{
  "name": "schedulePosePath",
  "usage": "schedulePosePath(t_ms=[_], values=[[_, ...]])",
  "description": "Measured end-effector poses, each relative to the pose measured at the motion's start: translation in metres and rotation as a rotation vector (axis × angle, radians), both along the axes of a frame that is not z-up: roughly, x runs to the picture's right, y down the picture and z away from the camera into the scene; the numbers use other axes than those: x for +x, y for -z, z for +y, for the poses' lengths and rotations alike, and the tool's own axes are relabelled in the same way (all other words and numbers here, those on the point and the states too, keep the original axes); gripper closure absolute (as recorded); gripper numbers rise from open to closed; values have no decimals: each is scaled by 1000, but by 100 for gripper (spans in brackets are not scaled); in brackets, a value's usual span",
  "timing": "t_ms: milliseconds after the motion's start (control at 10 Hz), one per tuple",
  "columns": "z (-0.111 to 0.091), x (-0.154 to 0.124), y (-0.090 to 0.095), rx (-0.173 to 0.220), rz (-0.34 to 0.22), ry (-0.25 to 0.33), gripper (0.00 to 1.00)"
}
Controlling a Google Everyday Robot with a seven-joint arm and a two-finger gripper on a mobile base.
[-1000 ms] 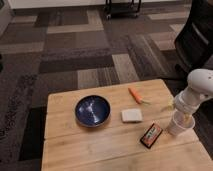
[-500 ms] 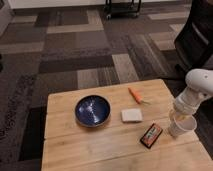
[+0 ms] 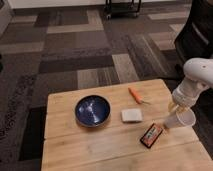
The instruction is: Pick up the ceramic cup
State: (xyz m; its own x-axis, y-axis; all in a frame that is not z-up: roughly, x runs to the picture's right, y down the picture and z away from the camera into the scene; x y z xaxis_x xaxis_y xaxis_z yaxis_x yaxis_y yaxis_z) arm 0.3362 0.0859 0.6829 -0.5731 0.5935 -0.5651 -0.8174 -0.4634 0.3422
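The ceramic cup point(image 3: 181, 120) is small, plain white and tapered. It is at the right edge of the wooden table point(image 3: 95, 150) and leans over, its rim tipped to the right. My gripper point(image 3: 174, 108) comes down from the white arm point(image 3: 196, 77) at the right and is shut on the cup's upper left side. The cup's base sits just above or on the table; I cannot tell which.
A wide dark blue bowl point(image 3: 93, 110) sits left of centre. A white block point(image 3: 131, 115), an orange carrot-like item point(image 3: 135, 95) and a dark snack bar point(image 3: 151, 135) lie between the bowl and the cup. A black chair point(image 3: 197, 30) stands at the far right on the carpet.
The cup stood upright under the gripper before; now it is tilted and slightly higher. The arm has shifted a little.
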Motion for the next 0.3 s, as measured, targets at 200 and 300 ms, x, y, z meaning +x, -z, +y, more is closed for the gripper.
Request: schedulePosePath(t_ms=[200,300], values=[[-23,-6,10,38,-15,36,100],[-24,-7,10,40,-17,35,100]])
